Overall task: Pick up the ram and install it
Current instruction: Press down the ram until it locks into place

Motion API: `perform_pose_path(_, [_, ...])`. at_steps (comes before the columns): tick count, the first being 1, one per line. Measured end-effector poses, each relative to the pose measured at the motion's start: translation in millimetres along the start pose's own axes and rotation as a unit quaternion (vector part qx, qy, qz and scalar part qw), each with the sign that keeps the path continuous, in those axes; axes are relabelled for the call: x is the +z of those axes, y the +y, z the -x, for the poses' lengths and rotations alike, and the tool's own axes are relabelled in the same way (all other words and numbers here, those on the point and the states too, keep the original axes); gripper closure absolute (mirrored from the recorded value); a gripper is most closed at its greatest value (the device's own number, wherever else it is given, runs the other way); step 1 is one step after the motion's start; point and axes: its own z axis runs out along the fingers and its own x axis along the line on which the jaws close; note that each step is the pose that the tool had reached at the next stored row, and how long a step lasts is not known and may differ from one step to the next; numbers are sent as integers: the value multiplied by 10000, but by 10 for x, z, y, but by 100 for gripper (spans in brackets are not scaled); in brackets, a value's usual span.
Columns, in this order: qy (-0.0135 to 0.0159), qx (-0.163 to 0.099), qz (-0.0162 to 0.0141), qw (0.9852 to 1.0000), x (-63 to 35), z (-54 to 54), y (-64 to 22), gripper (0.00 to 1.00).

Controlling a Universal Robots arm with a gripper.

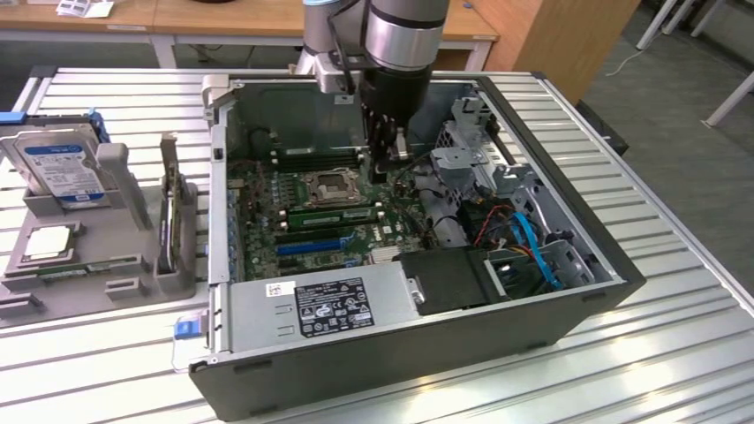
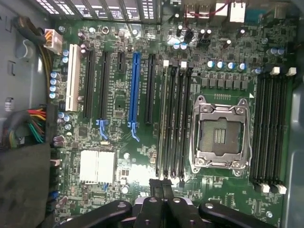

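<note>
The ram (image 1: pixel 335 215) is a long green stick that sits in a memory slot on the motherboard, just on the near side of the CPU socket (image 1: pixel 330 185) in the exterior view. My gripper (image 1: pixel 397 157) hangs inside the open computer case, above the exterior view's right end of those slots. In the wrist view the gripper (image 2: pixel 161 183) is shut, its black fingers (image 2: pixel 155 187) pressed together with nothing between them. The tips hover over one end of the slot bank (image 2: pixel 173 118) beside the CPU socket (image 2: pixel 221 133).
The case walls (image 1: pixel 353 353) and drive cage (image 1: pixel 471 159) with cables hem in the board. A second slot bank (image 2: pixel 270 128) lies past the socket. On the exterior view's left, a grey fixture (image 1: pixel 118 177) holds a blue-labelled hard drive (image 1: pixel 59 168) and an upright card (image 1: pixel 171 216).
</note>
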Motion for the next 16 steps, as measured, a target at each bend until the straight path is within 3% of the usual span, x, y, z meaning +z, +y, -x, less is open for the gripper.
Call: perform_pose_path(16, [0,64,3,10000,292,10,-1,89])
